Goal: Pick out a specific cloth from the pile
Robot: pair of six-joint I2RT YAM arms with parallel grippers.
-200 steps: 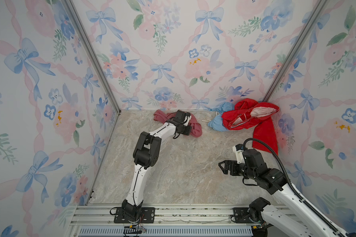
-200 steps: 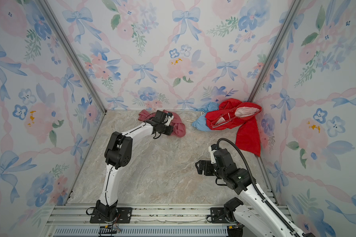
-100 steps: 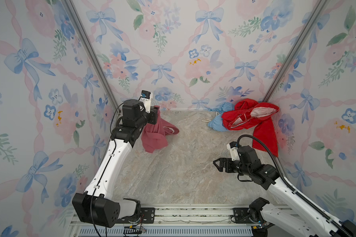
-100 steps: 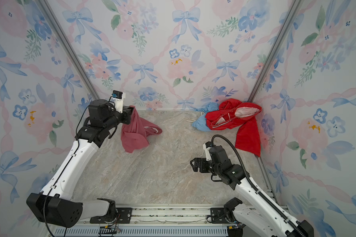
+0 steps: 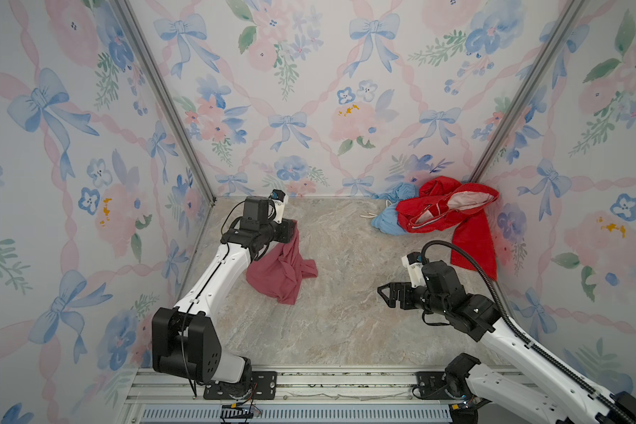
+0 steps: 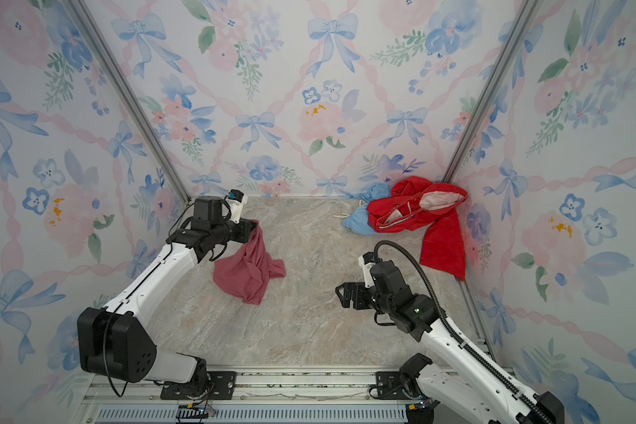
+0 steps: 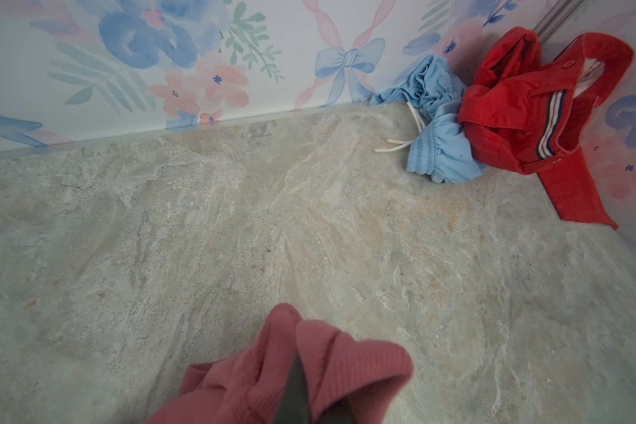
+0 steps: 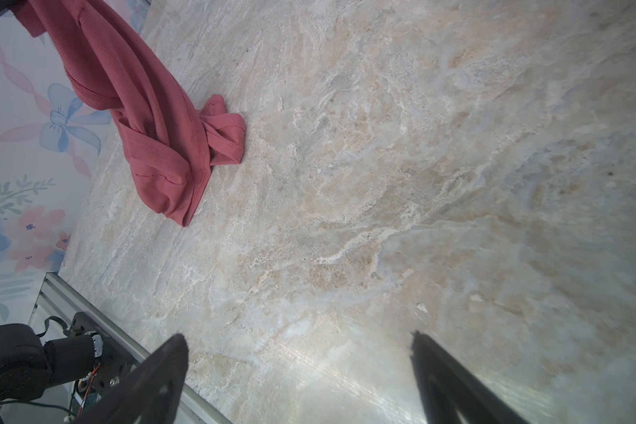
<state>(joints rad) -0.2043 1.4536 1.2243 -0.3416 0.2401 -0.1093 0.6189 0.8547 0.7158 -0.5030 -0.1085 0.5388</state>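
Left of centre in both top views: left gripper (image 5: 292,230) clenched on a bunched top edge of the cloth (image 5: 280,271). Dusty-pink fabric hanging from the jaws, lower folds apparently resting on the marbled table (image 5: 327,330). Left wrist view: ribbed pink folds bulging either side of a dark finger (image 7: 294,389). Upper right corner: the pile (image 5: 412,216), red garment (image 5: 472,246) over light blue garment (image 5: 384,222), well apart from the cloth. Lower right: right gripper (image 5: 386,293) spread wide, grasping nothing, over bare table.

The cloth (image 5: 280,271) in my left fingers (image 7: 295,389) is dusty rose, ribbed. Beyond them the pile (image 5: 437,216) shows bright red (pale pink lining) beside light blue; the counter (image 5: 346,323) is marbled beige-grey.
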